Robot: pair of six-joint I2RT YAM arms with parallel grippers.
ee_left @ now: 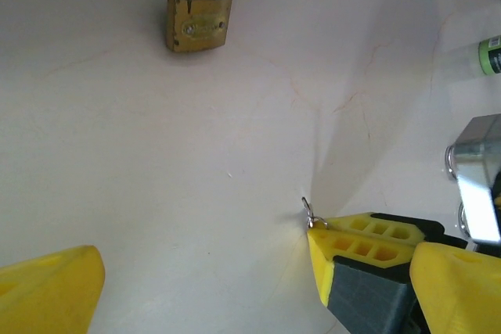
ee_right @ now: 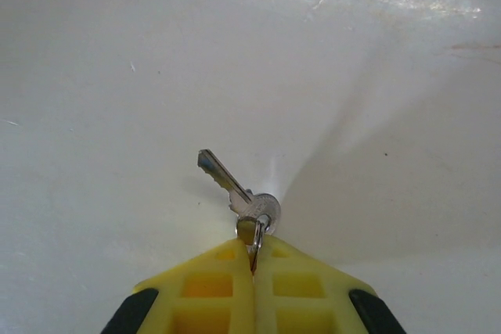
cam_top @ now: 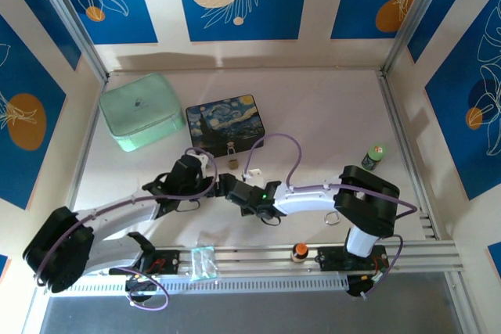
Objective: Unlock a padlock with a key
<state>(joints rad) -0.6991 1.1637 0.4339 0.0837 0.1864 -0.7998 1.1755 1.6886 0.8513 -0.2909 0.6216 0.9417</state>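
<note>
**Right wrist view.** The right pincer (ee_right: pixel 253 260) is clenched. We see its two yellow tips pressed together on the ring of the key (ee_right: pixel 232 187). The key's blade juts forward and to the upper left from the tips, over the pale bench (ee_right: pixel 117 52). We cannot tell whether the blade touches the surface.

**Left wrist view.** The left pincer (ee_left: pixel 250 295) is released, with its yellow fingers (ee_left: pixel 47 291) far apart at the lower corners and nothing between them. The padlock (ee_left: pixel 198 19) lies flat on the bench at the top of this view. Its brass body faces us, and both legs of the shackle enter the body. The tips of the right pincer come in at the lower right with the key ring at their point, apart from the padlock.

**Top view.** We find the padlock just in front of the dark tin (cam_top: pixel 225 123), near the middle of the bench, and both arms reach toward it. A green pouch (cam_top: pixel 142 111) sits to the left of the tin. A small bottle (cam_top: pixel 374 156) stands well apart on the right.
</note>
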